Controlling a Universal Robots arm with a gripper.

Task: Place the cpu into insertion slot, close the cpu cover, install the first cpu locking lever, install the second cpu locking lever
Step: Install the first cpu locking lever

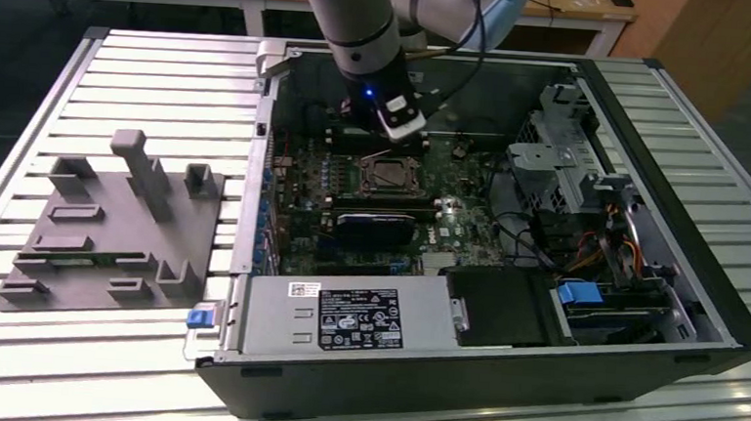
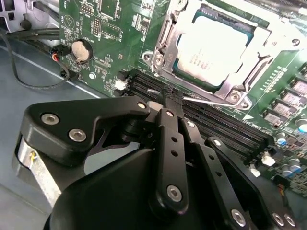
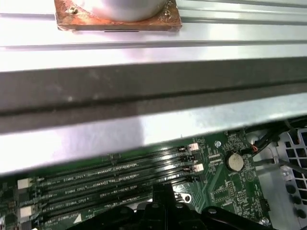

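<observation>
1. At the exterior view's left, a grey fixture [image 1: 113, 224] is sitting on the slatted table [image 1: 43, 92], well apart from the open computer case [image 1: 684, 288].
2. In the middle of that view, the arm is reaching down into the case. The gripper [image 2: 167, 95] is hanging low over the green board [image 2: 110, 19], and its fingertips are looking pressed together, clasping nothing that I can make out.
3. The insertion slot [image 1: 387, 175] is lying just beside the gripper, on the side towards the exterior camera.
4. In the second wrist view, the cpu [image 2: 211, 45] is sitting inside the slot, and the cpu cover [image 2: 165, 33] is lying flat around it, so I judge it closed.
5. A thin silver locking lever [image 2: 216, 102] is running along the slot's edge nearest the gripper. Its long axis is lying at a slight angle to the memory slots [image 2: 220, 127], and one end is sitting right at the fingertips.
6. At the exterior view's right, the drive cage [image 1: 548, 167] is standing well apart.
</observation>
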